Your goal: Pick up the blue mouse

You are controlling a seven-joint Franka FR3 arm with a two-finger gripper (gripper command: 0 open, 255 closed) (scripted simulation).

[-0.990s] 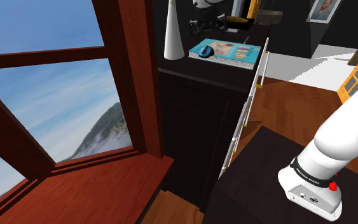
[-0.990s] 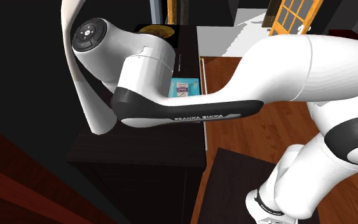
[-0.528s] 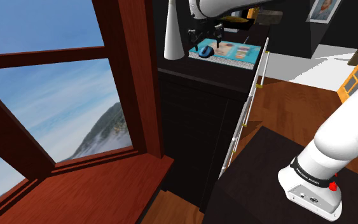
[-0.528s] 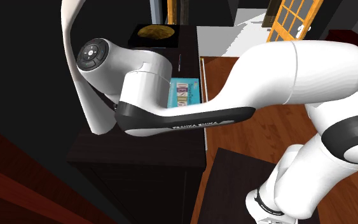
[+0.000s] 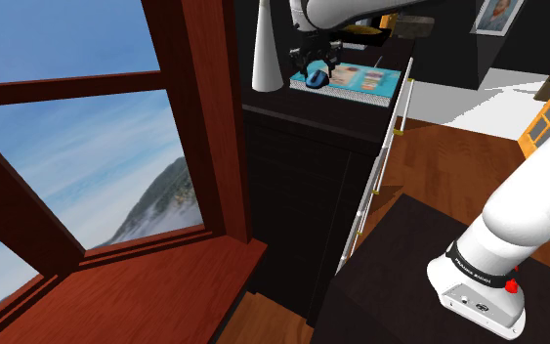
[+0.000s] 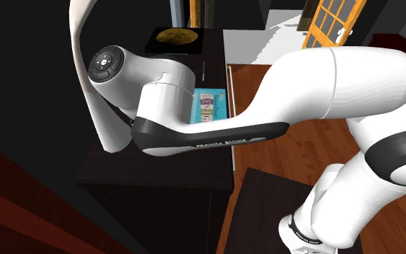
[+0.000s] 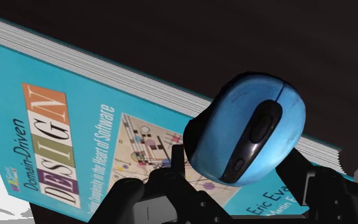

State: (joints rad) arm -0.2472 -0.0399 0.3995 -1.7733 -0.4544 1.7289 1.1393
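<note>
The blue mouse [image 5: 317,77] with a black wheel strip lies on a teal book [image 5: 365,80] on top of a dark cabinet [image 5: 302,147]. My black gripper [image 5: 317,68] has come straight down over it. In the wrist view the mouse [image 7: 250,127] fills the gap of the gripper [image 7: 234,168], and both black fingers press against its sides. Its underside still rests on the book's cover [image 7: 56,121] near the corner. In the second exterior view my white arm hides the mouse, and only a strip of the book [image 6: 210,107] shows.
A tall white cone vase [image 5: 266,49] stands just beside the gripper, toward the red-brown window frame [image 5: 204,117]. A gold dish on a black box [image 6: 176,34] sits behind the book. The cabinet has long metal handles [image 5: 390,137]. My dark stand [image 5: 439,293] is at lower right.
The gripper dropped from above the cabinet onto the mouse, and its fingers, spread wide half a second ago, now sit against the mouse's sides. Book and mouse stay in place.
</note>
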